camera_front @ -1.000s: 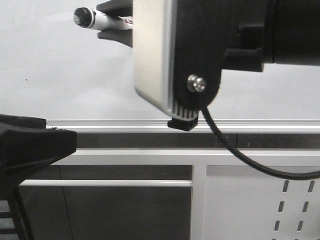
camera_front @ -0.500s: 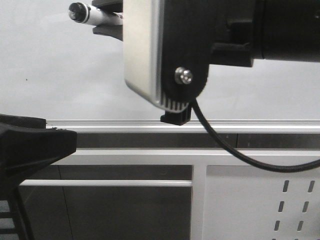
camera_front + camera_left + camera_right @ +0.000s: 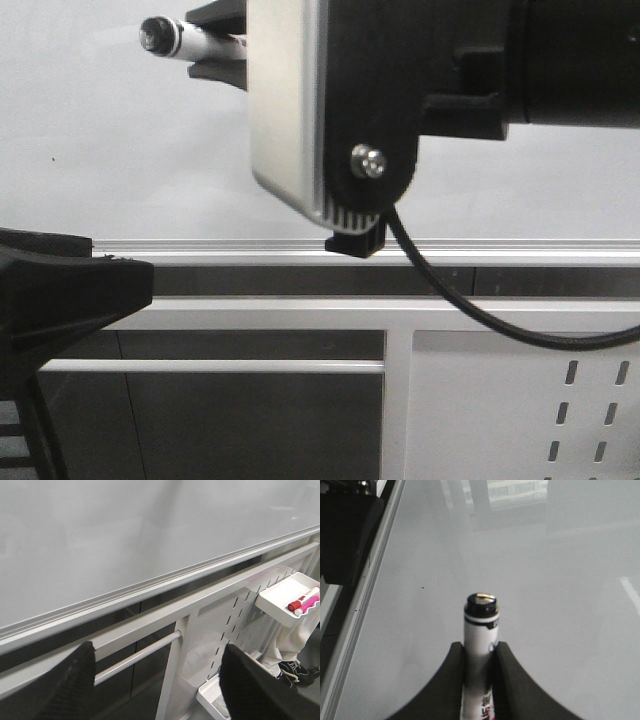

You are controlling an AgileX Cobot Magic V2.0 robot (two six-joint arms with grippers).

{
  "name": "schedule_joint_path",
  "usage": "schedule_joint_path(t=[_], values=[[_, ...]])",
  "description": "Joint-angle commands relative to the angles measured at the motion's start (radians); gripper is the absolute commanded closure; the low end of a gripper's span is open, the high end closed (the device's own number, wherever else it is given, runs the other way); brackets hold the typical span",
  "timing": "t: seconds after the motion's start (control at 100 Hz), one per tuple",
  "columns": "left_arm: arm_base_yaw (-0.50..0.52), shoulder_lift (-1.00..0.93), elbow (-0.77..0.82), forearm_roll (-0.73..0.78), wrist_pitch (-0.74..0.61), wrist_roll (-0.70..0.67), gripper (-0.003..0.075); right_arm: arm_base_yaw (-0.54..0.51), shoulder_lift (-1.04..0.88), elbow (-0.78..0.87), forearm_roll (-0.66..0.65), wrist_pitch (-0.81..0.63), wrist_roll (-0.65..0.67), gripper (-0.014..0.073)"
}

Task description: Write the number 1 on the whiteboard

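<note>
- The right gripper [image 3: 480, 667] is squeezed shut on a marker [image 3: 480, 630]. The two dark fingers [image 3: 447, 680] press the white barrel from both sides.
- In the front view the marker [image 3: 185, 40] sticks out to the left of the big right arm [image 3: 400, 100], high up in front of the whiteboard [image 3: 120, 150].
- One second ago the arm sat a bit more to the right and lower. Then it slid left and went up. In the last half second it hardly moved; the marker dipped only a tiny bit.
- So the arm looks like it has nearly stopped at a spot. That may be where the line will start.
- The end of the marker looks black and flat, with a shiny top. I cannot tell if it is a cap or the tip.
- I cannot tell if the marker touches the board yet.
- No number 1 shows on the board in any view. The board looks bare white, with only a tiny dark speck [image 3: 422, 587]. So the writing looks not done yet.
- The left gripper [image 3: 165, 680] is spread wide open and holds nothing. It hangs low, near the silver frame [image 3: 150, 582] at the bottom edge of the board.
- Off to the right, a small white tray [image 3: 287, 592] holds two more markers [image 3: 302, 601], red and pink.
</note>
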Motion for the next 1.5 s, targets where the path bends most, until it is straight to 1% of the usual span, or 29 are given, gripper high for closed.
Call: schedule_joint_path(t=[0.0,0.36,0.54,0.81,0.99,1.04,1.26,1.49], values=[[-0.003,-0.022,-0.011,-0.017,-0.218,0.002,0.0248,-0.008,-0.026,-0.032,0.026,-0.048,-0.006,0.0668],[-0.003,-0.022,-0.011,-0.017,-0.218,0.002,0.0248,-0.008,-0.024,-0.032,0.026,-0.001,0.024,0.0668],[-0.003,-0.022,-0.011,-0.017,-0.218,0.002,0.0248,-0.008,0.026,-0.032,0.026,-0.008,0.029,0.0668],[-0.003,-0.022,-0.011,-0.017,-0.218,0.002,0.0248,-0.008,0.121,-0.032,0.026,-0.083,0.039,0.0668],[-0.003,-0.022,-0.011,-0.017,-0.218,0.002,0.0248,-0.008,0.118,-0.012,0.027,-0.157,0.039,0.0668],[-0.003,-0.022,-0.011,-0.017,-0.218,0.002,0.0248,-0.001,0.103,0.004,0.03,-0.158,0.039,0.0668],[-0.003,-0.022,-0.011,-0.017,-0.218,0.002,0.0248,0.11,-0.008,0.1,0.133,-0.183,0.039,0.0668],[-0.003,-0.022,-0.011,-0.006,-0.218,0.002,0.0248,0.263,-0.133,0.207,0.343,-0.188,0.039,0.0668]])
